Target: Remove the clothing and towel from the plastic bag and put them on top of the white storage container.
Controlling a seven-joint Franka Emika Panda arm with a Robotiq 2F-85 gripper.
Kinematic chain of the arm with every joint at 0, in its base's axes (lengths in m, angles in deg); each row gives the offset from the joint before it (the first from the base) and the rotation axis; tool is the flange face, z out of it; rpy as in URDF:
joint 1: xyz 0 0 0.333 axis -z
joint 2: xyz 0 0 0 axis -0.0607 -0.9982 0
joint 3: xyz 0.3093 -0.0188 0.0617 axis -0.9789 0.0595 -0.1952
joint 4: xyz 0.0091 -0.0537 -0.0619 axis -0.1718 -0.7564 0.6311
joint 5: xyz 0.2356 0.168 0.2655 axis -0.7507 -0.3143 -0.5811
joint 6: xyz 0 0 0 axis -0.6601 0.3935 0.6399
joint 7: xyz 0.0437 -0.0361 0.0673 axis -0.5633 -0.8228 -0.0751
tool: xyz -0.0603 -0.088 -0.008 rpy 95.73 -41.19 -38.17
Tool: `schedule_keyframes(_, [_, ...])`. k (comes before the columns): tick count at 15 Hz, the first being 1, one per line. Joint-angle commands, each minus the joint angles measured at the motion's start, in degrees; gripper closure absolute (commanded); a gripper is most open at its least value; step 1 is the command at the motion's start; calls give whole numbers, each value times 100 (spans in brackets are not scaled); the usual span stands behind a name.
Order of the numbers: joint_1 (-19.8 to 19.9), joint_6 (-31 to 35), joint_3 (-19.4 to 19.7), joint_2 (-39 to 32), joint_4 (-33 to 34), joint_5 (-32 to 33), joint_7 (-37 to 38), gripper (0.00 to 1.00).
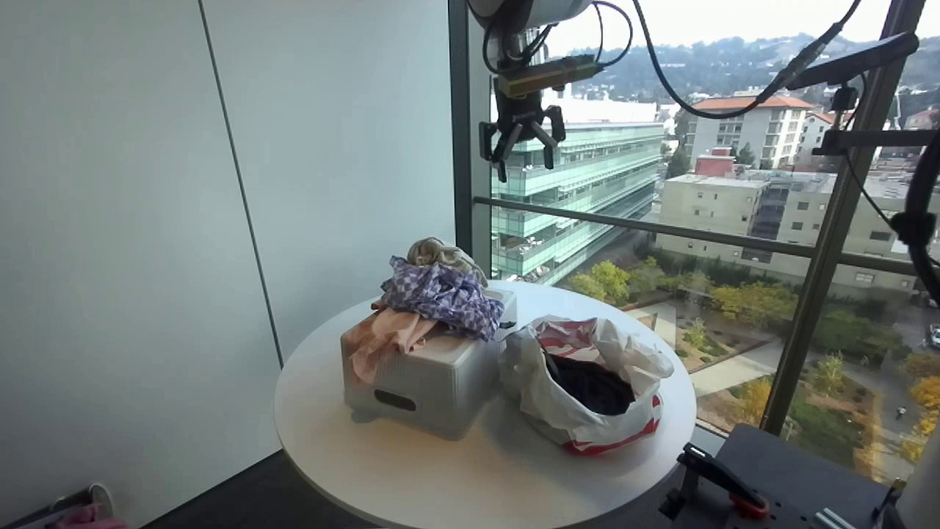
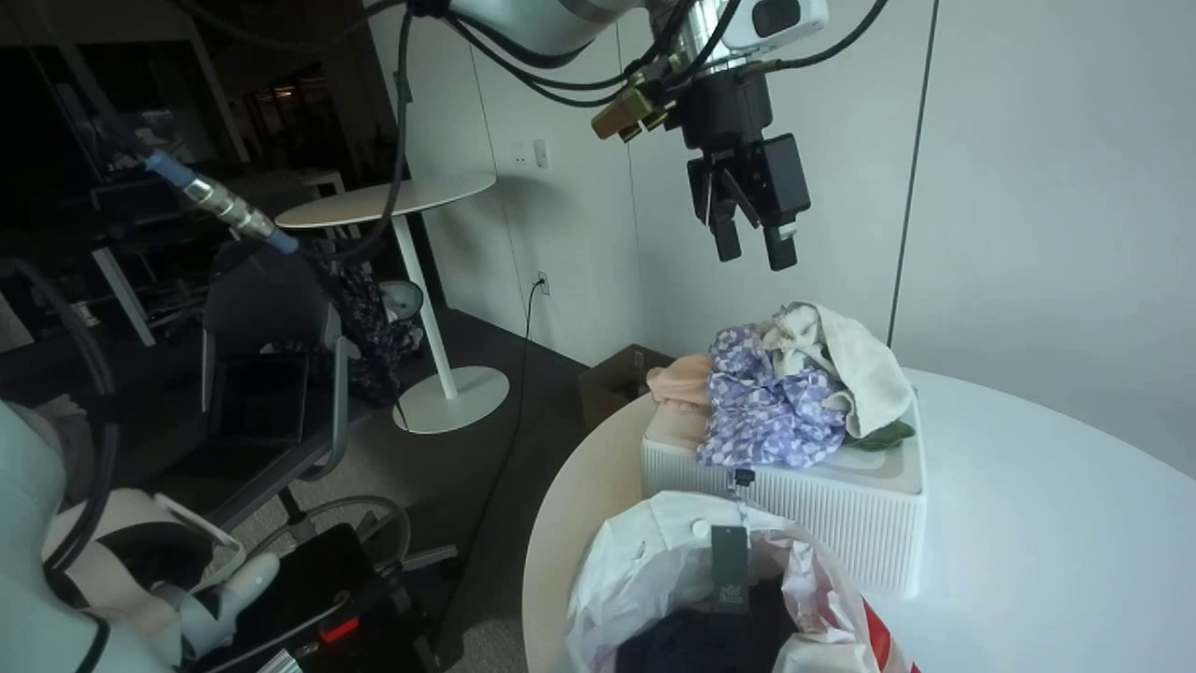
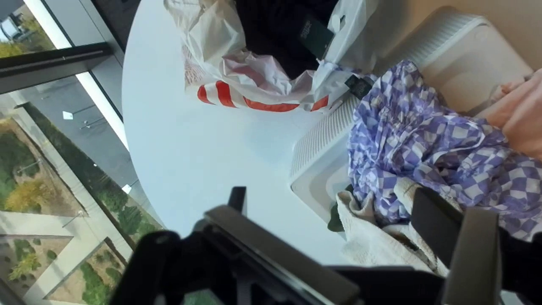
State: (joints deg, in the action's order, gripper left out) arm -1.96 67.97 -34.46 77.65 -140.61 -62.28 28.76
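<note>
Nearest in the wrist view hangs the black two-fingered claw [image 3: 336,212], spread apart; beyond, a purple-and-white checked cloth [image 3: 440,144] and a cream towel [image 3: 381,245] lie on the white storage container [image 3: 324,137]. In an exterior view, a peach cloth [image 1: 391,334] drapes over the container's near edge; right of it stands a red-striped white plastic bag [image 1: 540,400] on the round white table [image 1: 389,477]. In an exterior view, the near bag holds a dark cloth [image 2: 696,645].
</note>
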Motion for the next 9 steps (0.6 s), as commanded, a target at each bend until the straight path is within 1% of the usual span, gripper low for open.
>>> schedule_keyframes(1, [361,266,169,222,-909,-520,-260,0])
schedule_keyframes(4, [580,331,292,-274,-1024,-989,-813,0])
schedule_keyframes(6, [680,523,332,-836,-871,-1152,-916,0])
schedule_keyframes(9, [779,789,346,-1615,-632,-1391,-869,0])
